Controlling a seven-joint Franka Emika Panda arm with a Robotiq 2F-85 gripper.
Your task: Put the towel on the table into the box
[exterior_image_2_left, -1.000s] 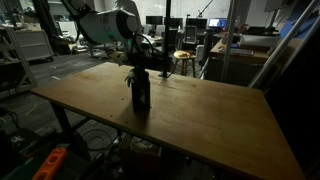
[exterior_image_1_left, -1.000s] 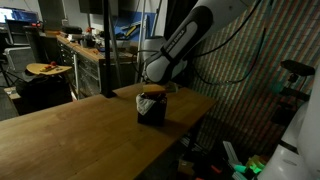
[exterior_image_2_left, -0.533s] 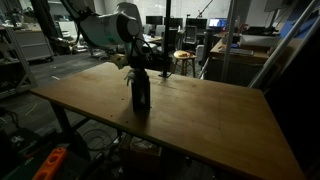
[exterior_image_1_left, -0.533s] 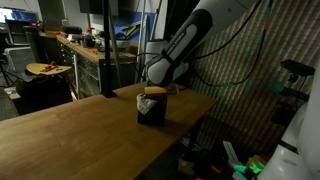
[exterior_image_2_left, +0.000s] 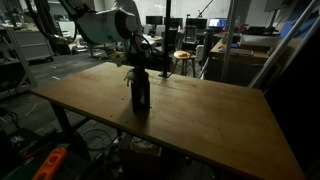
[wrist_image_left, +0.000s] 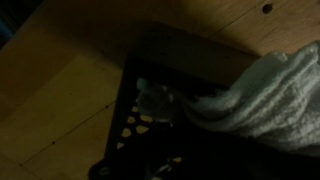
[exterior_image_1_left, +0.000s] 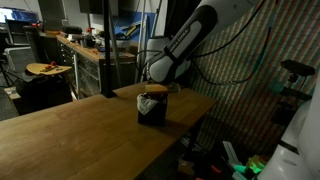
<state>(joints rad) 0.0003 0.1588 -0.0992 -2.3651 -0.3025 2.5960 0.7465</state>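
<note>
The small black box (exterior_image_1_left: 152, 110) stands on the light brown wooden table (exterior_image_1_left: 70, 135), near its far edge; it also shows as the dark box (exterior_image_2_left: 141, 93). My gripper (exterior_image_1_left: 153, 90) hangs straight over the box's open top, its tips at the rim (exterior_image_2_left: 138, 71). In the wrist view the grey-white towel (wrist_image_left: 265, 90) is bunched in folds that run from the right toward the dark middle, over the box's black mesh wall (wrist_image_left: 135, 135). The fingers themselves are lost in the dark; the gripper is shut, with the towel's folds gathered at it.
A cluttered workbench with a round orange-brown object (exterior_image_1_left: 44, 68) stands behind the table. A stool (exterior_image_2_left: 184, 58) and desks with monitors sit beyond the far edge. A patterned screen (exterior_image_1_left: 245, 70) rises close beside the arm. The box is near the table's edge (exterior_image_1_left: 205, 100).
</note>
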